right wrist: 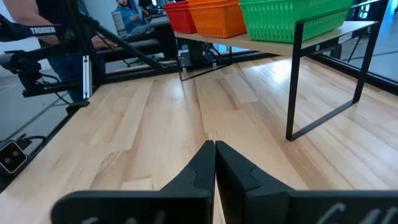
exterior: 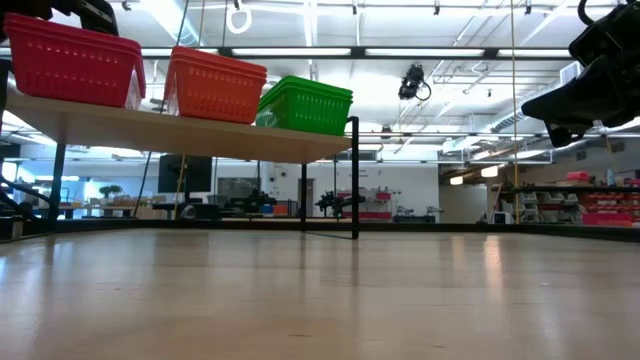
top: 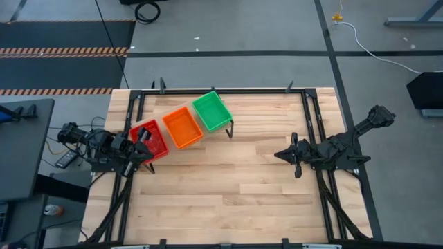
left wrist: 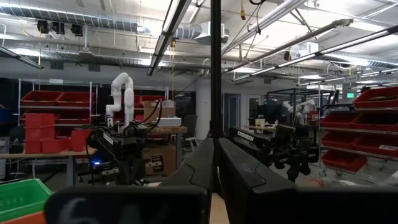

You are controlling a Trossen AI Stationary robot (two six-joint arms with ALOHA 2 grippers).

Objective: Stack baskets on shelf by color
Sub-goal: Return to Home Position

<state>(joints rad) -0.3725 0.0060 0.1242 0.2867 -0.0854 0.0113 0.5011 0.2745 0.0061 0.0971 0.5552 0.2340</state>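
Three basket stacks sit side by side on the shelf (exterior: 200, 135), which stands on thin black legs at the table's far left. They are the red stack (top: 154, 138), the orange stack (top: 183, 128) and the green stack (top: 211, 111). The low view shows red (exterior: 70, 60), orange (exterior: 213, 85) and green (exterior: 305, 105) resting by their bottoms on the plank. My left gripper (top: 143, 140) is shut and hangs over the red stack's near-left corner. My right gripper (top: 279, 153) is shut. It waits above the table's right half, pointing toward the shelf. My left gripper (left wrist: 214, 168) is level with the top of the red stack, and its dark body shows just above the red rim (exterior: 60, 22) in the low view. I cannot tell whether it touches the rim.
Black frame rails run along the table's left, right and far edges (top: 311, 117). The slatted tabletop (top: 228, 187) stretches bare between the shelf and the right arm. Beyond the table, the wrist views show racks, other robot arms and a person (right wrist: 124, 9).
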